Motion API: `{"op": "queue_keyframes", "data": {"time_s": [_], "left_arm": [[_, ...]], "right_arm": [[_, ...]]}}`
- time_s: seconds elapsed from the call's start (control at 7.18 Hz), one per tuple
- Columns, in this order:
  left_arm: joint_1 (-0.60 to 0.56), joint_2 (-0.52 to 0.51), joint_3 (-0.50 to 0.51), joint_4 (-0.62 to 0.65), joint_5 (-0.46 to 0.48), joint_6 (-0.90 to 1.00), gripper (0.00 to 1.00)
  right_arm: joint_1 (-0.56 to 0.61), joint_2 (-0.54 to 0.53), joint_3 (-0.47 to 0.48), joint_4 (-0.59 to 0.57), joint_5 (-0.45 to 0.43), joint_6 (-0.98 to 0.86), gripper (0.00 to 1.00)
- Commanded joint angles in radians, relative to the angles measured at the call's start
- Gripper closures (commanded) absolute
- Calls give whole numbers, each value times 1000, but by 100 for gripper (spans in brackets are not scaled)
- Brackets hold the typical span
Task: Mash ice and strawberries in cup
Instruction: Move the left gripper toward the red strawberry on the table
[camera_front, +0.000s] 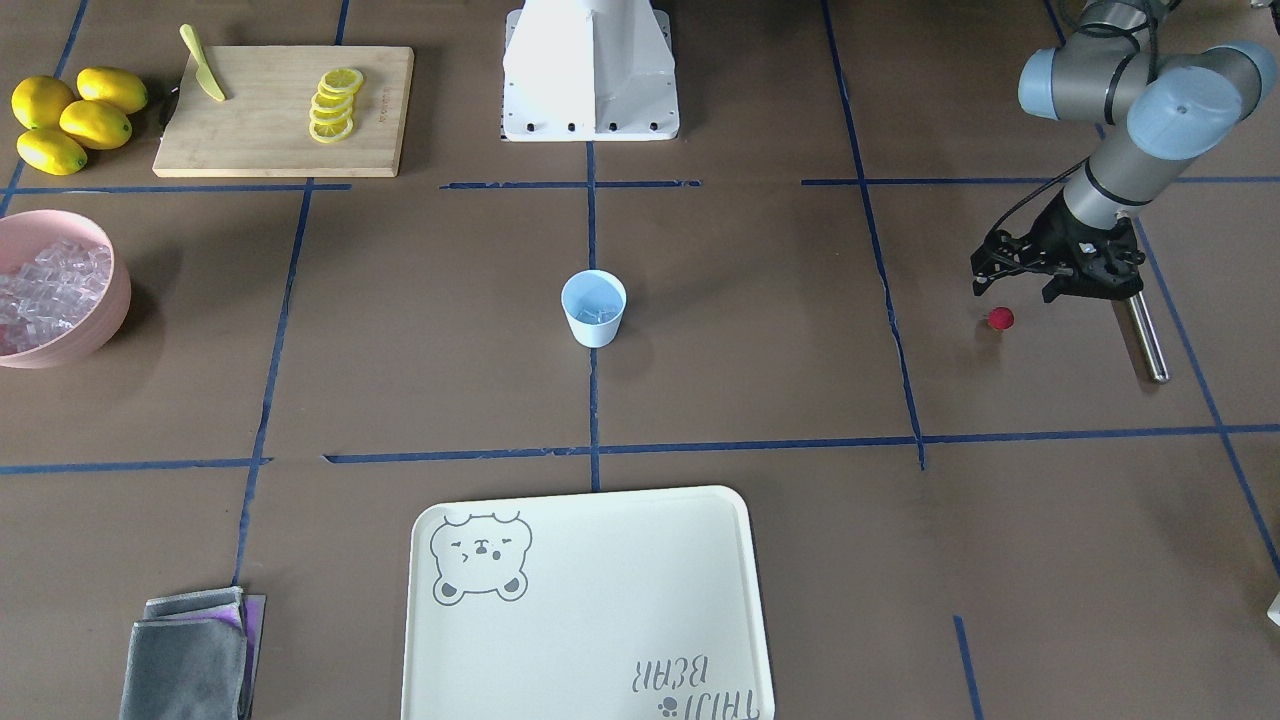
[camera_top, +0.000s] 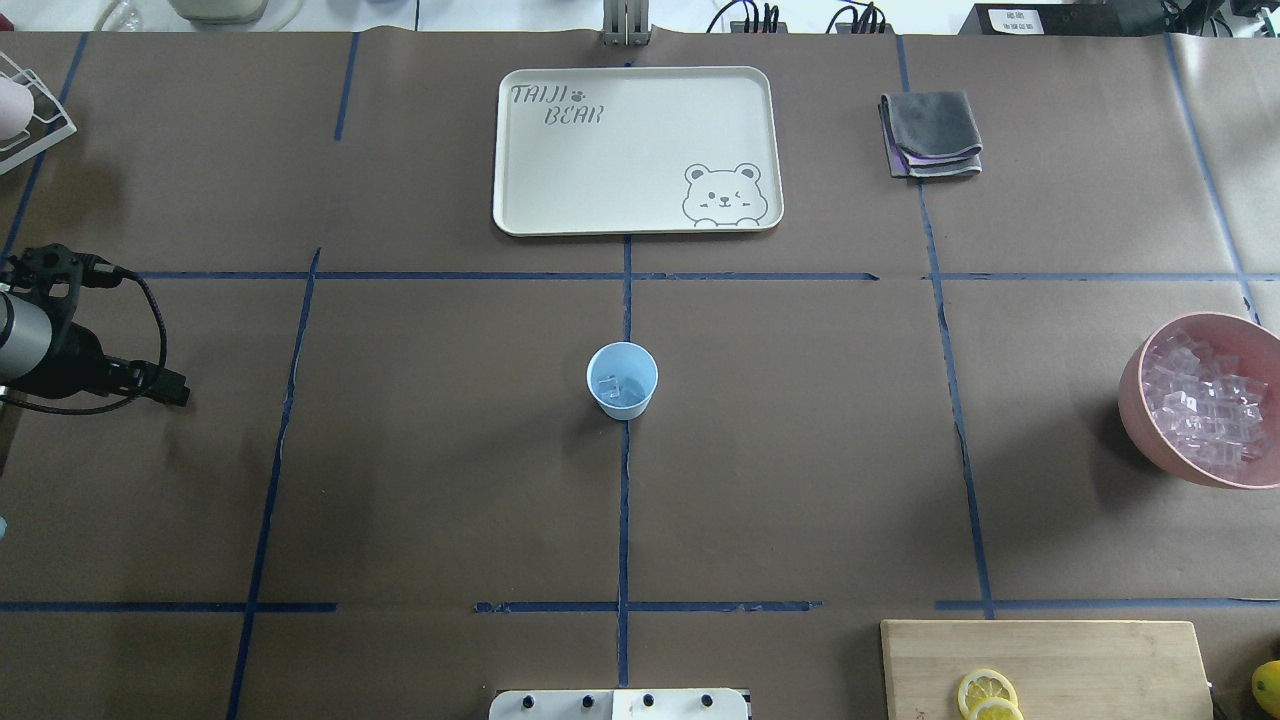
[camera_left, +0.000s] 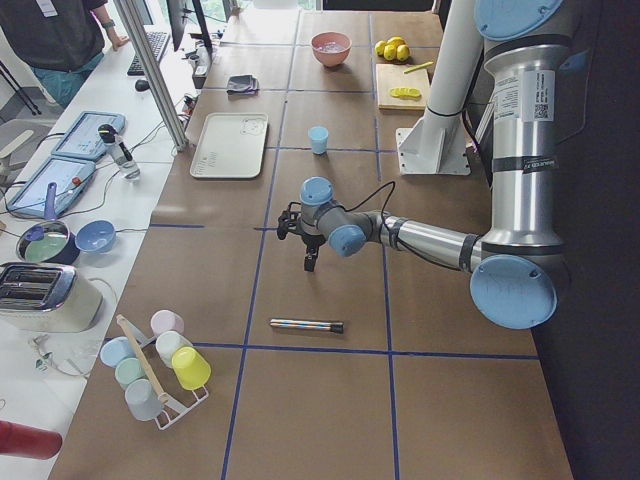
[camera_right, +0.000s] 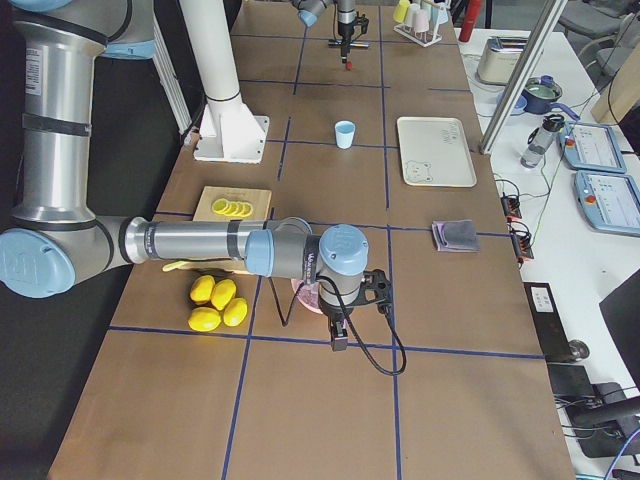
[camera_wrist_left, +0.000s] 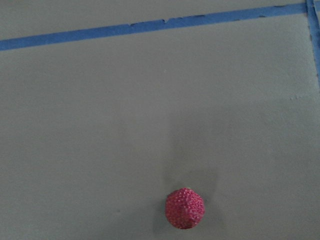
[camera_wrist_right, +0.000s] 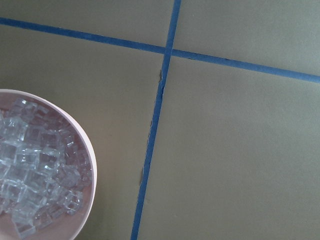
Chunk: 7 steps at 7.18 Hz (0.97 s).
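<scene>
1. The cup (camera_front: 596, 332) stands at the centre of the front-facing view, on a line of blue tape (camera_front: 591, 440), well apart from everything else. The tray (camera_front: 590, 610) lies below it and the cutting board (camera_front: 280, 140) sits far off at upper left.
2. The strawberry (camera_front: 1000, 319) lies on the tabletop (camera_front: 760, 330) at the frame's right. The left tool (camera_front: 1015, 292) hangs just above it with jaws apart, not touching. A metal rod (camera_front: 1146, 335) lies just right of the berry.
3. A few cubes of ice (camera_top: 618, 388) lie inside the cup. Many more fill the pink bowl (camera_front: 112, 318), which the left edge cuts off.
4. The right tool (camera_right: 338, 338) shows only in the exterior right view, low and central, mostly hiding the bowl. Its jaws are apart.
5. The tabletop is brown and matte, gridded with tape. Lemons (camera_front: 75, 118) sit at upper left and a folded cloth (camera_front: 190, 655) at lower left.
</scene>
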Motion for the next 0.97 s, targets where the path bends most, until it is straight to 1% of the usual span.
{"op": "queue_keyframes", "data": {"time_s": [0.0, 0.28, 0.42, 0.56, 0.7, 0.84], "left_arm": [[14, -25, 31, 0, 6, -23, 0], [14, -71, 106, -1, 26, -15, 3], [14, -71, 114, -1, 26, -12, 3], [14, -70, 112, -1, 26, -14, 7], [11, -68, 109, -1, 25, -14, 20], [9, -67, 106, 0, 20, -14, 40]], "right_arm": [[0, 0, 1, 0, 0, 0, 0], [0, 2, 4, 0, 0, 0, 0], [0, 2, 5, 0, 0, 0, 0], [0, 2, 5, 0, 0, 0, 0], [0, 2, 7, 0, 2, 0, 0], [0, 2, 7, 0, 2, 0, 0]]}}
